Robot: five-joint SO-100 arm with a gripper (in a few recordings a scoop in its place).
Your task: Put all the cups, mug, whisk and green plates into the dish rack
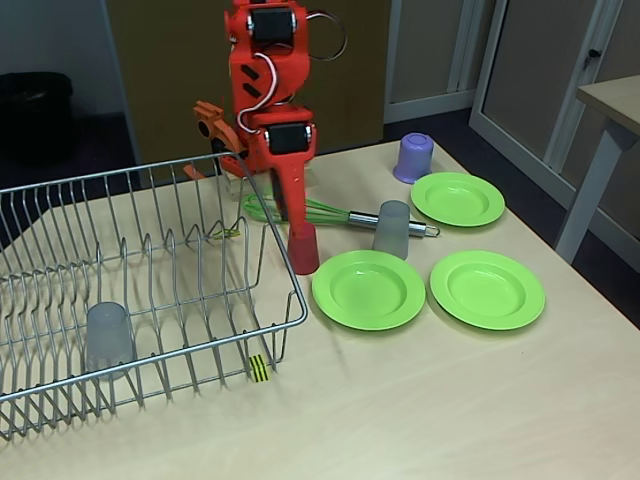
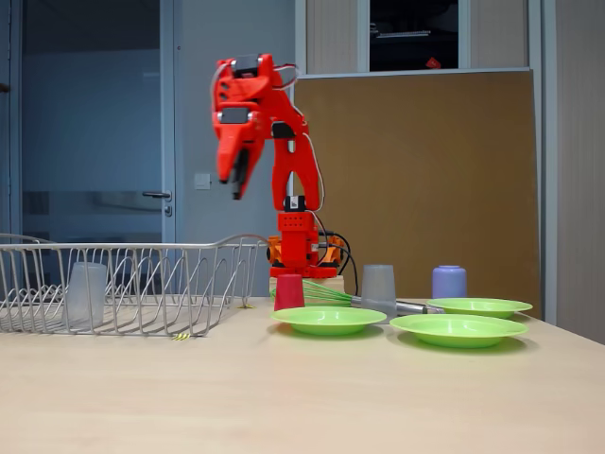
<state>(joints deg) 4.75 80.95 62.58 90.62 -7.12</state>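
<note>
Rack with one cup inside, the rest on the table

Gripper (image 2: 234, 180) hung high in the air, pointing down, well above the table and near the rack's right end in the side-on fixed view. Its jaws held nothing, and whether they stood open or closed could not be told.

The dish rack (image 1: 200, 215) filled the left of the table. One grey cup (image 1: 108, 338) stood upside down inside it, near the front. The high-angle fixed view showed the striped tag (image 1: 259, 368) on the rack's near edge.

Just right of the rack stood the red cup (image 1: 303, 248), upside down. Behind it lay the whisk (image 1: 330, 213), handle pointing right, plain from above but mostly hidden in the low view. A second grey cup (image 1: 392, 229) stood by the handle. Three green plates (image 1: 368, 290) (image 1: 487, 290) (image 1: 458, 198) lay to the right, and the purple mug (image 1: 414, 157) stood upside down at the far side.
</note>
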